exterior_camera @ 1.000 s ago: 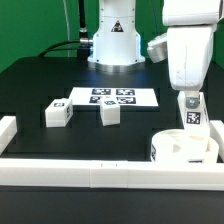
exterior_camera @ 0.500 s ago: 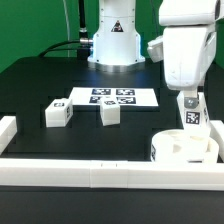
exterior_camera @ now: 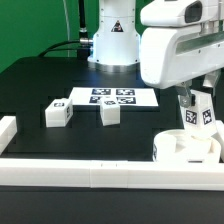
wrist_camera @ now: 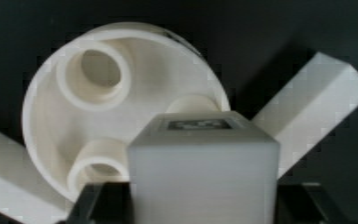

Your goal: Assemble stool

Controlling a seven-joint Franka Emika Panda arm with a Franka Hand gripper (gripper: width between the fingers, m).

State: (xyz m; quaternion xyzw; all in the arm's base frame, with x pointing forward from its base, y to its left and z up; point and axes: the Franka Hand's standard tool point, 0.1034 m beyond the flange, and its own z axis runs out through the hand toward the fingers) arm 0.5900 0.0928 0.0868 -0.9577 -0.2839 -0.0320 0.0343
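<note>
The round white seat [exterior_camera: 186, 150] lies at the exterior view's right, against the front rail. My gripper [exterior_camera: 197, 112] is shut on a white tagged leg [exterior_camera: 198, 118] and holds it upright just above the seat's rim. In the wrist view the leg [wrist_camera: 202, 165] fills the space between my black fingers [wrist_camera: 105, 200], with the seat [wrist_camera: 114, 95] and its two holes below it. Two more legs lie on the table: one [exterior_camera: 56, 112] at the left and one [exterior_camera: 110, 113] nearer the middle.
The marker board [exterior_camera: 112, 97] lies flat at the back middle. White border rails run along the front [exterior_camera: 100, 173] and at the left corner [exterior_camera: 6, 130]. The arm's base [exterior_camera: 112, 40] stands behind the board.
The wrist has turned and now shows broadside, covering more of the exterior view's right. The leg stays in the grip over the seat, tilted slightly and a little further right.
</note>
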